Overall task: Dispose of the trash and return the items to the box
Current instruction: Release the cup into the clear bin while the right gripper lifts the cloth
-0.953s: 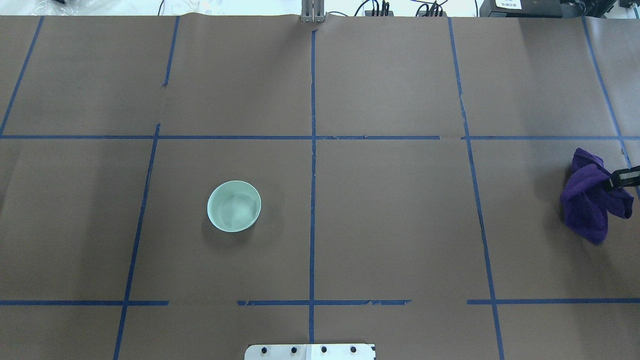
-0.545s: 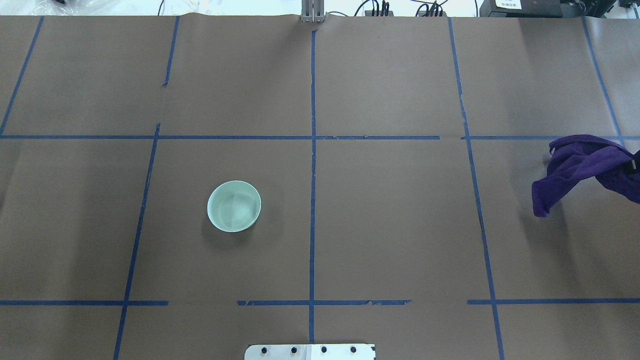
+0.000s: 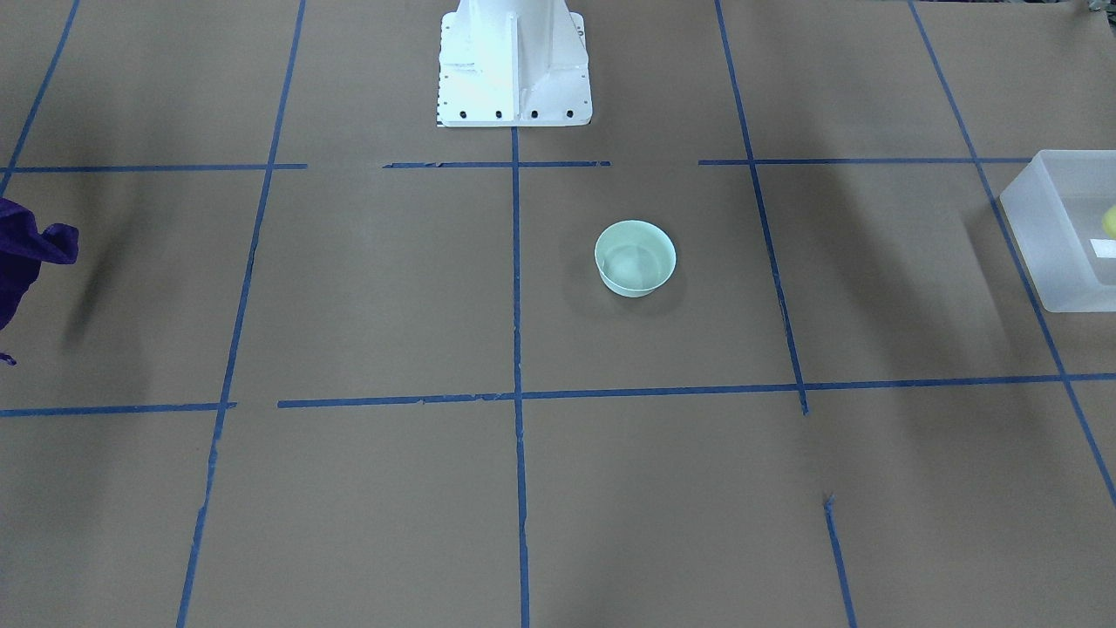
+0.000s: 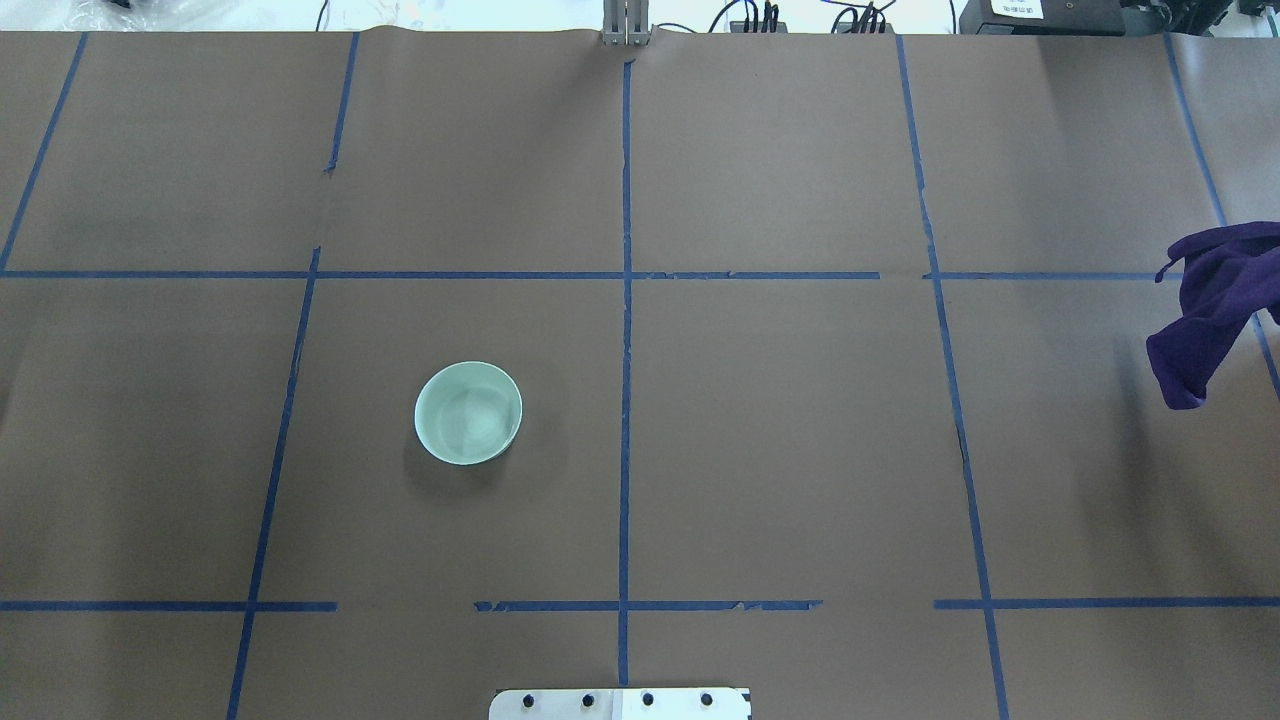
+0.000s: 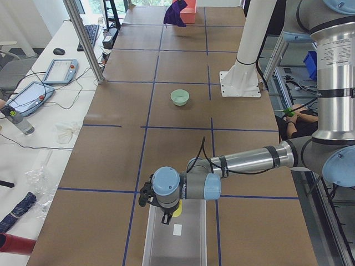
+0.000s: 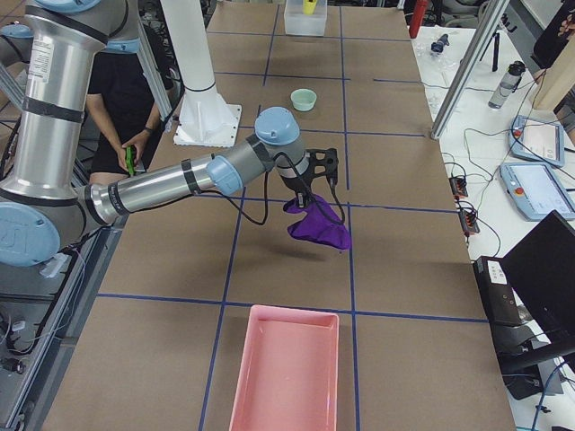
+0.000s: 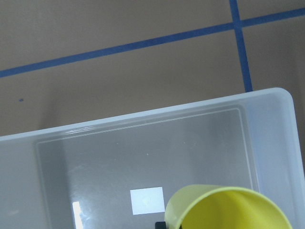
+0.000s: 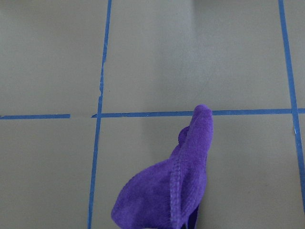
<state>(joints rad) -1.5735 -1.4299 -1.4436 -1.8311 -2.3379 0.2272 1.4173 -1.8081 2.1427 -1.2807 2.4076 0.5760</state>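
In the overhead view the purple cloth (image 4: 1210, 300) sits farther up and closer to the right edge than a second ago, and it trails in a long drape rather than a bunch.

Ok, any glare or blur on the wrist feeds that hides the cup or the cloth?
Left wrist view: the yellow cup is cropped at the bottom edge, its rim slightly soft; one small glint on the box floor, nothing washed out. Right wrist view: the purple cloth is slightly soft, no stitching visible, evenly lit, cropped at the bottom.
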